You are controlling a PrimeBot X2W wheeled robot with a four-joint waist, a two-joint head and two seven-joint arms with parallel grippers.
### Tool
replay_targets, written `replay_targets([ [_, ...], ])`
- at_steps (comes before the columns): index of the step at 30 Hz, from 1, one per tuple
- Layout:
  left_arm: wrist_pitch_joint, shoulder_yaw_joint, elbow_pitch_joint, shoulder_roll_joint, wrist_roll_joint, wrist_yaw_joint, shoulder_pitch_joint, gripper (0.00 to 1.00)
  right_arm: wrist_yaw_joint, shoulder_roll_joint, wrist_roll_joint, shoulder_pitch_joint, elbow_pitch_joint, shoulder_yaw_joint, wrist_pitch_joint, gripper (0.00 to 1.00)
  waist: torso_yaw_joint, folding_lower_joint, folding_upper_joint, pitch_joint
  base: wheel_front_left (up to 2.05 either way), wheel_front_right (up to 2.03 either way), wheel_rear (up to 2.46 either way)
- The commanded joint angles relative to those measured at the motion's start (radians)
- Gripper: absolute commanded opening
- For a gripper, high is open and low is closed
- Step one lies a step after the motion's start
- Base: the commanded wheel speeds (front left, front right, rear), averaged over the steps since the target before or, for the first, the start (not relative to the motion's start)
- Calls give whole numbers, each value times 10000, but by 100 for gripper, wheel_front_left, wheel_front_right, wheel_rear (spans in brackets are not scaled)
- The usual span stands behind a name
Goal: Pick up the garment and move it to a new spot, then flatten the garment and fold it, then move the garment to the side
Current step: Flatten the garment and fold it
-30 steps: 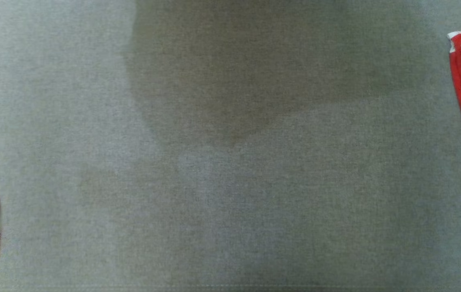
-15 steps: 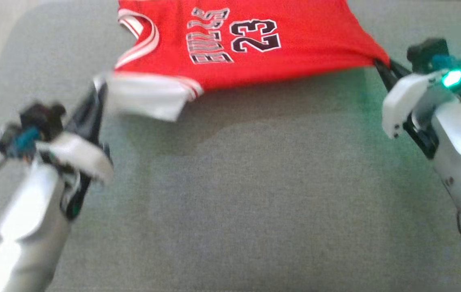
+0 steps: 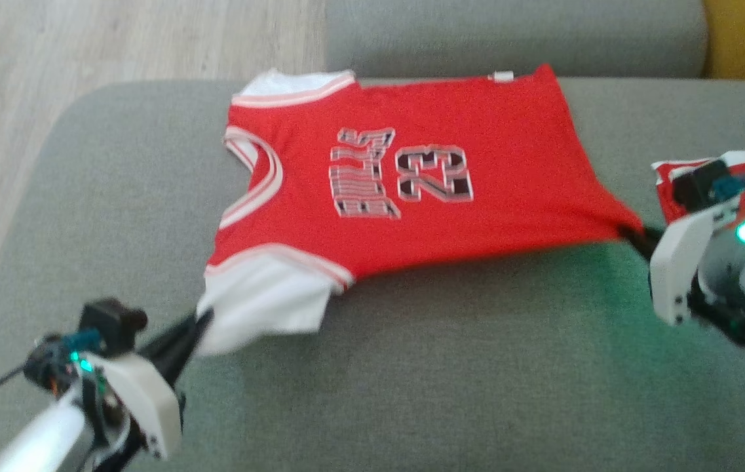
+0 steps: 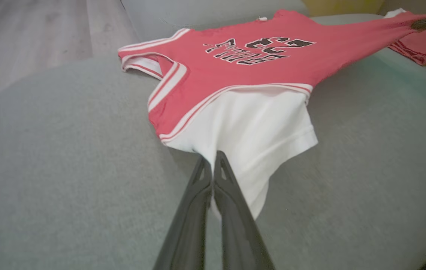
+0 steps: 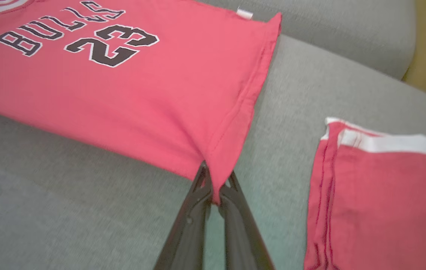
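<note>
1. The red fabric jersey (image 3: 411,196) is lying stretched on the grey fabric sofa cushion (image 3: 451,393), toward 12 o'clock.
2. At 7 o'clock the left gripper (image 3: 196,322) is pinching its white sleeve (image 4: 250,127), jaws closed.
3. At 3 o'clock the right gripper (image 3: 631,234) is clamping its hem corner (image 5: 216,180).
4. A folded red-and-white cloth (image 5: 377,195) is sitting apart, at the jersey's 3 o'clock.

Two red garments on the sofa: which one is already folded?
The red piece with the white band, lying free beside the right gripper. The numbered jersey is spread out between that and the left gripper.
</note>
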Motion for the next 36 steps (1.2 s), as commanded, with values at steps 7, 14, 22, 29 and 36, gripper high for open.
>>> replay_targets([
  [7,975,422,-2096,1201,-665,400,793,0,-9,-1317,1655,1077,-1851,122,1342,0,-153,1,0,-547,0,0,0],
  [14,1105,655,-2722,1221,-682,767,506,0,-9,-1426,1576,1183,-2354,-315,1311,0,-165,1,0,-158,0,0,0],
  [22,1346,852,-1974,1034,-681,575,-949,0,-9,-903,1093,594,-2207,-871,1543,0,-175,1,0,703,0,0,0],
  [29,1852,263,-615,907,25,186,-2970,0,-9,-362,513,-328,-1637,-1236,1857,0,-208,1,0,1602,0,0,0],
  [36,1998,-581,1001,552,391,37,-4761,0,-9,250,89,-1186,-1006,-1497,1887,0,-287,1,0,2219,0,0,0],
])
